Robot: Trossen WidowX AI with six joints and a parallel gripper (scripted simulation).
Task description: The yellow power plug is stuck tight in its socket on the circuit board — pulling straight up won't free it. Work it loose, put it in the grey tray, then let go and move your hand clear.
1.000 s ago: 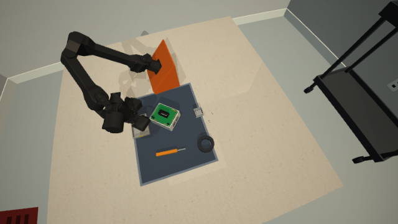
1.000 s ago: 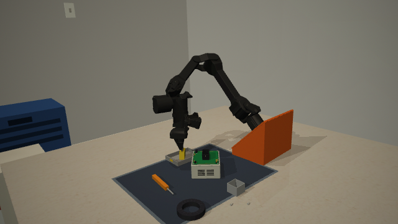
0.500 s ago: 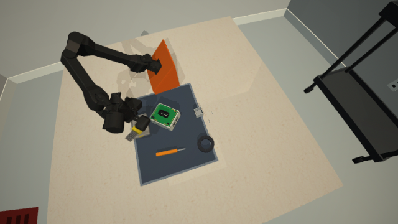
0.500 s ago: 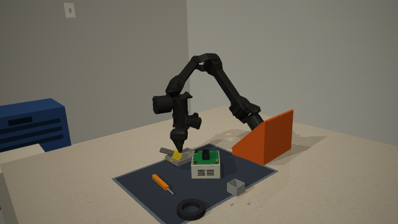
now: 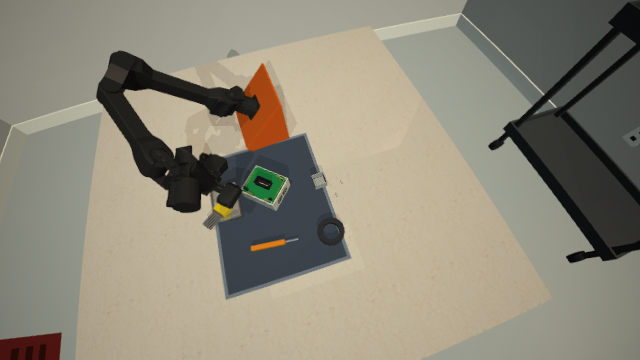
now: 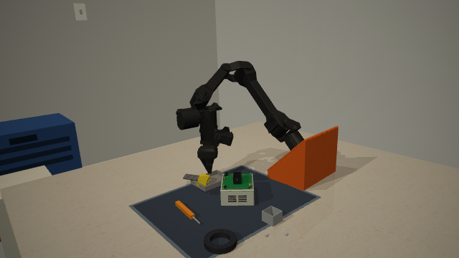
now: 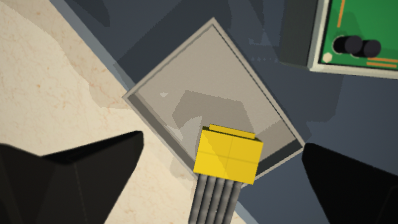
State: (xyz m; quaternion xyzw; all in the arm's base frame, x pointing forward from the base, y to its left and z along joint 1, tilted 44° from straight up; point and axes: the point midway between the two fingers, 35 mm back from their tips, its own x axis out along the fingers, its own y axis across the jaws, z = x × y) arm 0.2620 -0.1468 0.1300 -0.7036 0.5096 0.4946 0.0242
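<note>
Yellow plug [image 5: 222, 209] [image 6: 204, 179] [image 7: 228, 156] unmarked; end effector [image 5: 231, 196] [image 6: 209, 172] [image 7: 222, 145] open.

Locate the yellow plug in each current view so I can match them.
Top: yellow plug left of centre, below the gripper.
Exterior: just left of centre, under the fingertips.
Wrist: lower centre, between the open fingers.
Shared landmark: green circuit board.
</note>
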